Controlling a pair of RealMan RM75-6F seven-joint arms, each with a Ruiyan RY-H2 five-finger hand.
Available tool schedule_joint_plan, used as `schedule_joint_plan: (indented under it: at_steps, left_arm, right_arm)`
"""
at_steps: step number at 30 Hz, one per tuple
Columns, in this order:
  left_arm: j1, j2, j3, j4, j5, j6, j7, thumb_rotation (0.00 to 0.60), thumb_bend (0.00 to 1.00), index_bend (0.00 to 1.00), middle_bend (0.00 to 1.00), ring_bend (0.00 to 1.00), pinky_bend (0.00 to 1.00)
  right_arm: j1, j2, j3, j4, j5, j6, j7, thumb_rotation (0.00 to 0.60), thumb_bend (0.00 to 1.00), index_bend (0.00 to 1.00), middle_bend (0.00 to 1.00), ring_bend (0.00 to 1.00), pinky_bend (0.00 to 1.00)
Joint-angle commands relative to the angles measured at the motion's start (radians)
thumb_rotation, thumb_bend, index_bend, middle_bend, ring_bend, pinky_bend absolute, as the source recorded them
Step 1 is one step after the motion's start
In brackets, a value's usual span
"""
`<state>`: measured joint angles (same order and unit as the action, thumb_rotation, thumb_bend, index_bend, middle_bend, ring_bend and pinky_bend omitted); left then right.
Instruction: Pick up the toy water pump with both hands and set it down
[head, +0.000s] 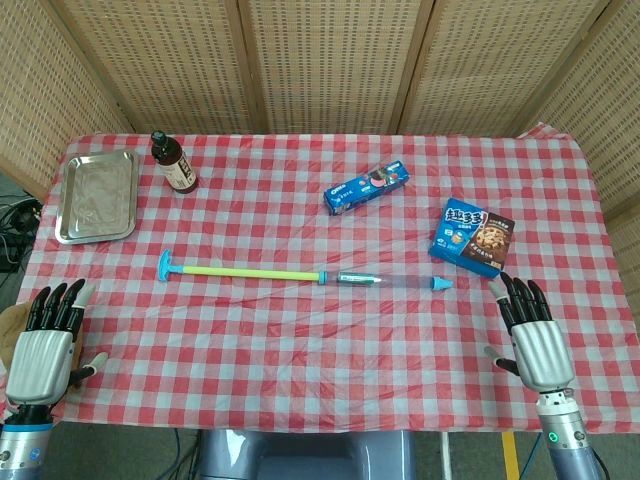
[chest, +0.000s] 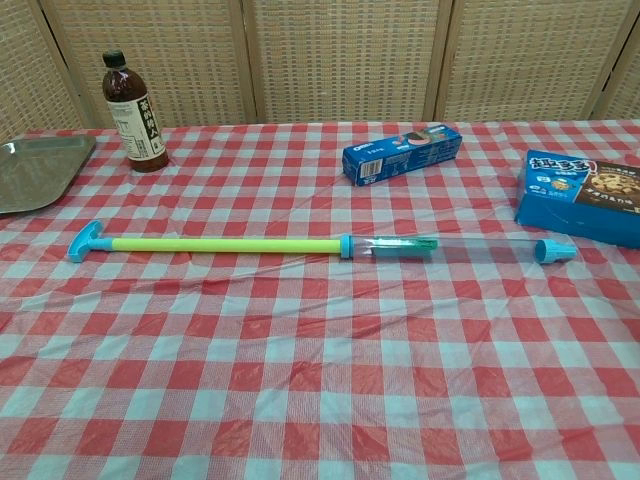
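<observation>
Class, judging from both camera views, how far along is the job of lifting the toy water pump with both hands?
Nothing done yet: the toy water pump lies flat on the tablecloth. Left robot hand and right robot hand hover open above the near edge, holding nothing. Reaching, grasping, lifting and setting down remain.

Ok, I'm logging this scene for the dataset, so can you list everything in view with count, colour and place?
long toy water pump: 1, yellow-green rod, clear tube, blue ends; table centre
dark glass bottle: 1, brown, black cap; back left
metal tray: 1, silver; far left
slim biscuit box: 1, blue; behind the pump
cookie box: 1, blue; right
checked tablecloth: 1, red-white
left hand: 1, grey-black, open, front left
right hand: 1, grey-black, open, front right
</observation>
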<state>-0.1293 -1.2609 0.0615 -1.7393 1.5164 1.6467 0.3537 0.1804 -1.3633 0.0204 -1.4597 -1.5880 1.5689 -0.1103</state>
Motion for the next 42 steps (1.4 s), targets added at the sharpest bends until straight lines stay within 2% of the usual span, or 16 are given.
schedule_joint_plan:
  at_steps: [1,17,23,26,27,29,31,34,37,39,42]
  left_arm:
    - [0.004,0.001,-0.004,-0.001,0.003,-0.003,0.001,0.600,0.08,0.00,0.00,0.00,0.00]
    - [0.016,0.005,-0.023,-0.012,0.017,-0.027,-0.005,0.600,0.08,0.00,0.00,0.00,0.00]
    - [0.000,0.010,-0.053,-0.035,-0.012,-0.066,-0.004,0.600,0.07,0.00,0.00,0.00,0.00]
    - [-0.023,0.019,-0.086,-0.070,-0.021,-0.086,0.022,0.600,0.08,0.00,0.00,0.00,0.00]
    - [-0.029,0.022,-0.096,-0.080,-0.029,-0.092,0.029,0.600,0.09,0.00,0.00,0.00,0.02]
    - [-0.046,0.028,-0.124,-0.103,-0.051,-0.105,0.048,0.600,0.09,0.00,0.02,0.05,0.12]
    - [-0.082,0.041,-0.170,-0.135,-0.102,-0.144,0.101,0.600,0.10,0.03,0.19,0.24,0.32]
    - [-0.136,0.050,-0.230,-0.163,-0.166,-0.196,0.169,0.600,0.13,0.11,0.49,0.49,0.51]
    - [-0.200,0.046,-0.288,-0.168,-0.253,-0.267,0.221,0.600,0.17,0.19,0.69,0.65,0.64]
    - [-0.240,0.039,-0.320,-0.166,-0.317,-0.313,0.245,0.600,0.20,0.24,0.79,0.73,0.71]
    - [-0.308,0.026,-0.367,-0.149,-0.448,-0.387,0.295,0.600,0.21,0.31,0.88,0.81,0.76]
  right_arm:
    - [-0.001,-0.001,0.001,-0.001,-0.002,-0.002,-0.004,0.600,0.17,0.00,0.00,0.00,0.00]
    - [-0.006,0.005,0.018,-0.016,0.007,-0.019,-0.005,0.600,0.17,0.00,0.00,0.00,0.00]
    - [-0.004,0.009,0.029,-0.013,0.026,-0.037,0.008,0.600,0.17,0.00,0.00,0.00,0.00]
    - [-0.004,0.012,0.031,-0.015,0.025,-0.040,0.013,0.600,0.17,0.00,0.00,0.00,0.00]
    - [-0.004,0.012,0.032,-0.015,0.025,-0.041,0.013,0.600,0.17,0.00,0.00,0.00,0.00]
    - [-0.004,0.012,0.033,-0.016,0.026,-0.044,0.013,0.600,0.17,0.00,0.00,0.00,0.00]
    - [-0.004,0.014,0.034,-0.018,0.033,-0.052,0.010,0.600,0.17,0.00,0.00,0.00,0.00]
    - [-0.004,0.016,0.038,-0.021,0.043,-0.062,0.006,0.600,0.17,0.00,0.00,0.00,0.00]
    - [-0.001,0.014,0.042,-0.017,0.054,-0.075,0.005,0.600,0.17,0.00,0.00,0.00,0.00]
    - [0.002,0.010,0.044,-0.011,0.060,-0.085,0.002,0.600,0.17,0.00,0.00,0.00,0.00]
    - [0.007,0.002,0.047,0.002,0.071,-0.103,-0.003,0.600,0.17,0.00,0.00,0.00,0.00]
